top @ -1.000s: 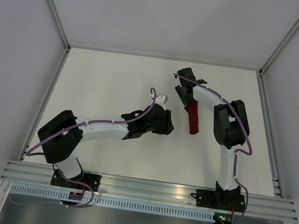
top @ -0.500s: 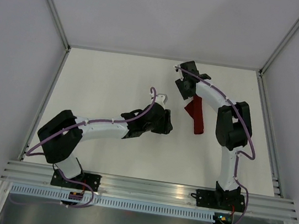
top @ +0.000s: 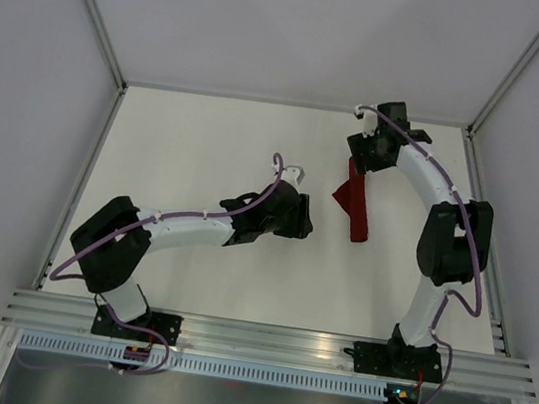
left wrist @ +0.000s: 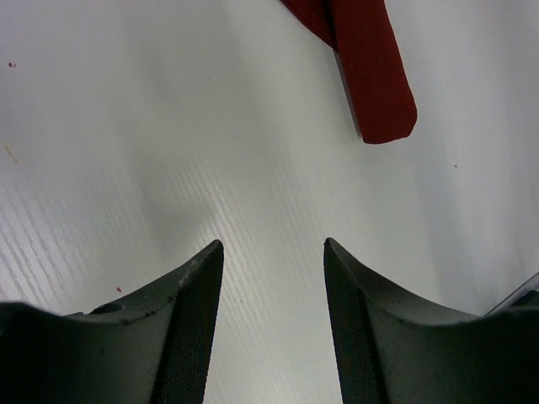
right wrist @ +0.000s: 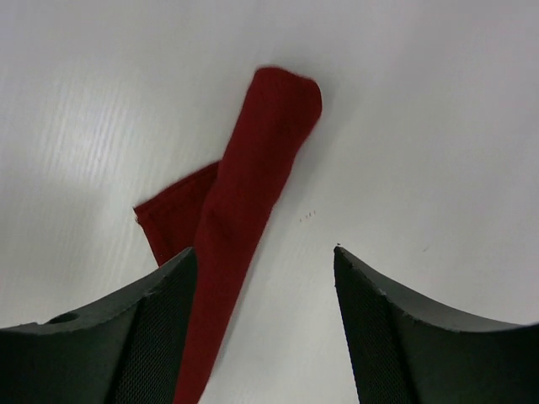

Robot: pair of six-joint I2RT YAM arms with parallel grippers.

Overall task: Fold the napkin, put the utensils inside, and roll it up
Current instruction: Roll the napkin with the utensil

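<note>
I find the right gripper [right wrist: 265, 261] with jaws spread, clasping nothing. The rolled napkin [right wrist: 253, 185] lies on the table [right wrist: 438, 126] just ahead of its fingertips, one end running beneath them. The left gripper [left wrist: 274, 248] likewise stands parted and empty, with the napkin's end further ahead, clear of it.

A robotics lab test cell is shown. A white table [top: 206, 153] is enclosed by plain pale walls [top: 26, 77] set in aluminium framing [top: 91, 6]. A left arm [top: 180, 232] and a right arm [top: 424, 174] are bolted to an aluminium rail [top: 271, 335] at the near edge, with purple cables [top: 187, 217] tied along them.
</note>
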